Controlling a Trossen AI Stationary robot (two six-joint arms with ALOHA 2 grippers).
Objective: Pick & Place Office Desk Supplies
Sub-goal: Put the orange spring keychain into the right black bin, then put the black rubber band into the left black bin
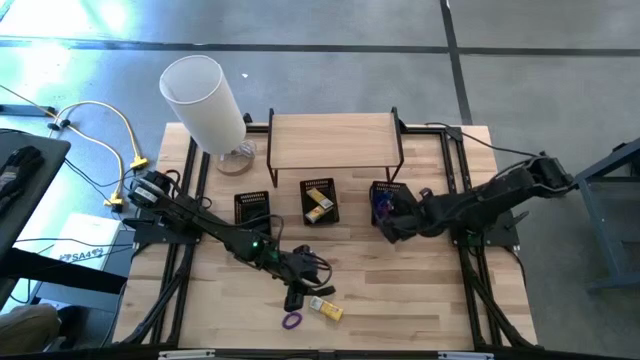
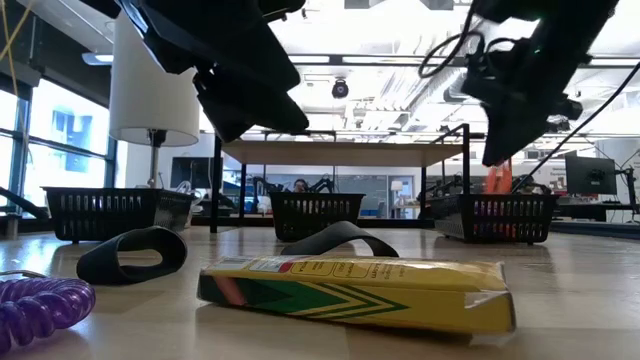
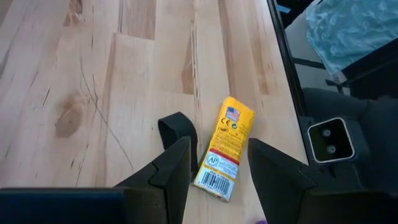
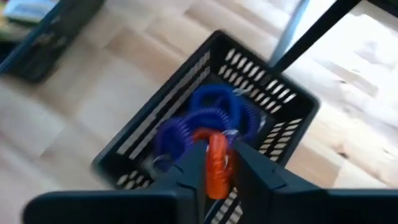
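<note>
A yellow crayon box (image 3: 225, 148) lies flat on the wooden table, with a black band loop (image 3: 176, 127) beside it and a purple coil band (image 1: 291, 320) nearer the front edge. My left gripper (image 3: 219, 171) hovers open above the box (image 1: 325, 308), one finger to each side of it and touching nothing. My right gripper (image 4: 217, 177) is over the right black basket (image 4: 283, 99) and is shut on a red-orange coil band. Blue coil bands (image 4: 205, 115) lie in that basket. My right gripper pinches the red-orange coil band (image 4: 217, 163) between its two fingers, coming from above. The coil is lifted, above the blue coils inside the right basket. How far back it reaches between the fingers does not show.
Three black baskets stand in a row: left (image 1: 252, 208), middle (image 1: 319, 201) with yellow items in it, right (image 1: 386, 196). Behind them are a wooden shelf on a black frame (image 1: 335, 140) and a tall white cylinder (image 1: 205, 100). A second black loop (image 2: 335, 240) lies behind the box.
</note>
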